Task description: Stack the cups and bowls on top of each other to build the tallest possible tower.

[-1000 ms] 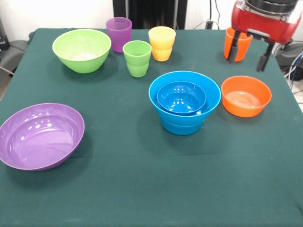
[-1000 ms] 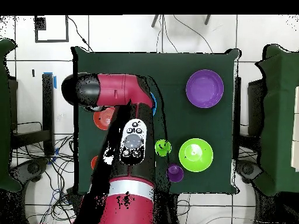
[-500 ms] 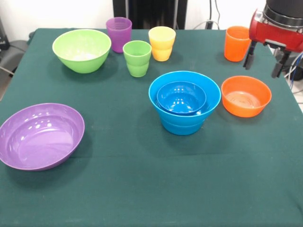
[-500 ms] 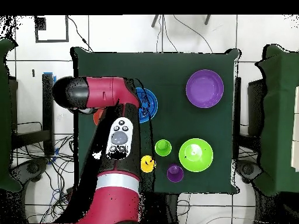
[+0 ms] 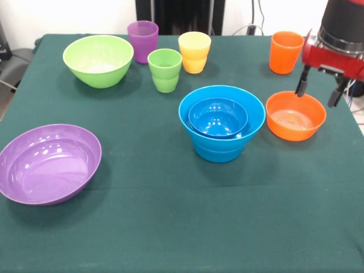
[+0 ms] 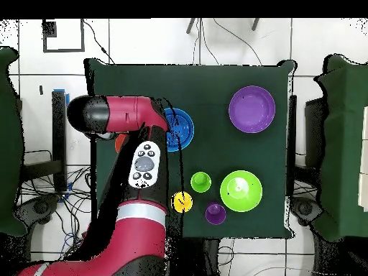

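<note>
Along the left edge of the table [image 5: 170,227] in the front view lies the large purple bowl [image 5: 49,164], well apart from the rest and free to reach. Toward the far left corner stands the lime green bowl [image 5: 98,60], and just right of it, along the far edge, the purple cup [image 5: 143,41], green cup [image 5: 165,70] and yellow cup [image 5: 194,52] cluster close together, so a grasp on any one of them would have to mind its neighbours. In the middle, the dark blue bowl [image 5: 218,117] sits nested in light blue bowls [image 5: 222,124]; this low pile is all there is of a tower so far, and the task looks barely begun. Right of it, near the right edge, the small orange bowl [image 5: 296,115] rests on the cloth, and the gripper [image 5: 318,92] hangs high above its right side with fingers spread wide and empty, both fingers still well above the rim, probably lined up to take this bowl. The orange cup [image 5: 286,52] stands upright behind, near the far right corner, clear of the fingers.
</note>
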